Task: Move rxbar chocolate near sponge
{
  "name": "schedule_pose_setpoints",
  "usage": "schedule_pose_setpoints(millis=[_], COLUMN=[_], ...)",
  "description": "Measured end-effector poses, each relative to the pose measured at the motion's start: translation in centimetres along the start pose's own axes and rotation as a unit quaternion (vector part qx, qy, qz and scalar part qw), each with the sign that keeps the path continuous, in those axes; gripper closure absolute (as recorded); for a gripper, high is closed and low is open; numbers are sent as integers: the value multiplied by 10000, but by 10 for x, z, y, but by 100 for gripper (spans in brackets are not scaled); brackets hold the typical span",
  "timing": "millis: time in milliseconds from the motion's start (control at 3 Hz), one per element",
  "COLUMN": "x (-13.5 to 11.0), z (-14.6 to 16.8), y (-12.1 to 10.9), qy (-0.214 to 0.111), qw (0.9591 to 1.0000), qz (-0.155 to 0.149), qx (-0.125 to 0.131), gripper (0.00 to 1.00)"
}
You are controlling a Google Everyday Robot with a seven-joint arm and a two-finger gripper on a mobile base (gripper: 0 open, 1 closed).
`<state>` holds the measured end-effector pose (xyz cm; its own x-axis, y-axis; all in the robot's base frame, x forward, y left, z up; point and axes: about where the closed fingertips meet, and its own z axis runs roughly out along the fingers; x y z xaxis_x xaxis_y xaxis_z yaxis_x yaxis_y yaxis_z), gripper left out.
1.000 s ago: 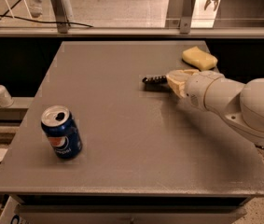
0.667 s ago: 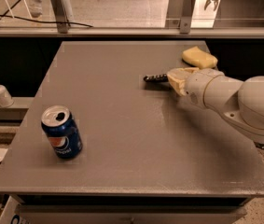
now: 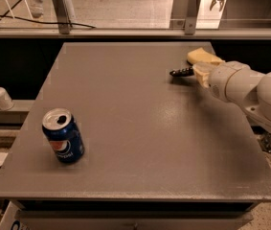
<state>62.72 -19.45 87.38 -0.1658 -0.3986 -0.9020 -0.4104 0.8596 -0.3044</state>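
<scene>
One risk showed: the end effector [image 3: 196, 73], seemingly clamped on only the tip of the bar [image 3: 180, 73] beside the sponge [image 3: 203, 56], might let it slip onto the table [image 3: 125, 104].

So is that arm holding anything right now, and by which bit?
Yes: the end effector, just in front of the sponge, grips the rxbar chocolate by the end nearest the arm; its other end sticks out.

Flat grey table [image 3: 125, 104]. Blue Pepsi can [image 3: 63, 136], red-and-white logo, silver top. Pale yellow sponge [image 3: 203, 56] at the far right edge. Cream gripper [image 3: 196, 73] just beside it, clamped on the black rxbar chocolate [image 3: 181, 72]. White arm [image 3: 250, 87], white soap bottle [image 3: 0, 95].
</scene>
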Motion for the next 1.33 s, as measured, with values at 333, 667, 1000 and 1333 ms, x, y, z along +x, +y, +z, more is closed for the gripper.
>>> schedule_pose_setpoints(millis=[333, 667, 1000, 1333], x=[13, 22, 30, 33], z=[-6, -11, -12, -10], y=[-37, -58, -64, -64], qy=[128, 255, 418, 548], qw=[9992, 9981, 9976, 9975], qz=[-10, -50, -91, -121], qx=[376, 561, 539, 436], gripper=[100, 100, 100, 82])
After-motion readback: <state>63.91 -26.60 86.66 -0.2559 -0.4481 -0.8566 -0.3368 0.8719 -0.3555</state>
